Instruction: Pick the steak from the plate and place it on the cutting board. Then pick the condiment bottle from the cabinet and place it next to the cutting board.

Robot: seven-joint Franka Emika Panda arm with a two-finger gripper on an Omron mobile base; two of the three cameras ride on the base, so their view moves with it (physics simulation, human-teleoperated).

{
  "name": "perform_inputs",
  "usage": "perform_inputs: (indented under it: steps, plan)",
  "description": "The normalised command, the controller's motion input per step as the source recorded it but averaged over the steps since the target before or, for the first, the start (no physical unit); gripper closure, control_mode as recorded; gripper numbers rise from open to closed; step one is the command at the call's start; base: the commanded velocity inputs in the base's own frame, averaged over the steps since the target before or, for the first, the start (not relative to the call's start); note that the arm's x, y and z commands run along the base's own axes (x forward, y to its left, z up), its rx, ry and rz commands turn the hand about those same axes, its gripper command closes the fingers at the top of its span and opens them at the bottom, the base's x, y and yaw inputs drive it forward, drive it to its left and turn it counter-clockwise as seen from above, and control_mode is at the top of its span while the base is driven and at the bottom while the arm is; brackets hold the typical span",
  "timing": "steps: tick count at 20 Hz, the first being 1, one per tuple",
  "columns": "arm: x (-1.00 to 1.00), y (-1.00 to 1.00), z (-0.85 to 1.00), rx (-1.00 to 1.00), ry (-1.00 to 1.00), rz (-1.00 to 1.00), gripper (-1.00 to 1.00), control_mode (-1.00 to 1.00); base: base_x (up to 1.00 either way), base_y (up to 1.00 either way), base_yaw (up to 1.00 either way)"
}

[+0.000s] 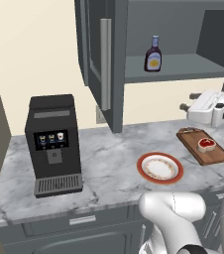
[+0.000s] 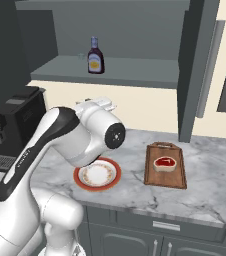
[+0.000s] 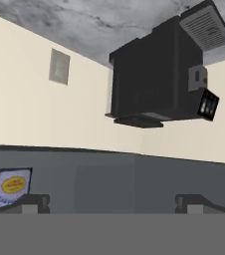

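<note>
One black coffee machine (image 1: pixel 54 144) stands at the left. One bottle (image 1: pixel 153 54) sits on the cabinet (image 1: pixel 176 69) shelf. One plate (image 1: pixel 159 168) has nothing on it. One steak (image 1: pixel 206 145) lies on one cutting board (image 1: pixel 214 155). The gripper (image 3: pixel 112 201) fingers are spread wide, holding nothing.

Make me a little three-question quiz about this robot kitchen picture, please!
1. True or false: the steak lies on the cutting board.
2. Where does the condiment bottle stand? A) on the counter B) on the cabinet shelf C) on the plate
3. Fill in: the black machine left of the plate is a coffee ____.

Key: 1 true; 2 B; 3 machine.
</note>
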Motion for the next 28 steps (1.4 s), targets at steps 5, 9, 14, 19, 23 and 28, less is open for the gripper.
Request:
perform_inputs:
  steps: [5,9,14,19,23,28]
  plan:
    - [0.0,0.06,0.18,0.02,-0.07,0.0,-1.0,-1.0,0.0,0.0,0.0]
    - [0.0,0.05,0.17,0.02,-0.08,0.0,-1.0,-1.0,0.0,0.0,0.0]
    - [0.0,0.05,0.18,0.02,-0.07,0.0,-1.0,-1.0,0.0,0.0,0.0]
    - [0.0,0.02,0.14,0.01,-0.04,0.0,-1.0,-1.0,0.0,0.0,0.0]
    - [0.0,0.0,0.1,0.0,0.0,-0.01,-1.0,-1.0,0.0,0.0,0.0]
    - [0.0,0.0,0.19,0.0,0.01,-0.01,-1.0,-1.0,0.0,0.0,0.0]
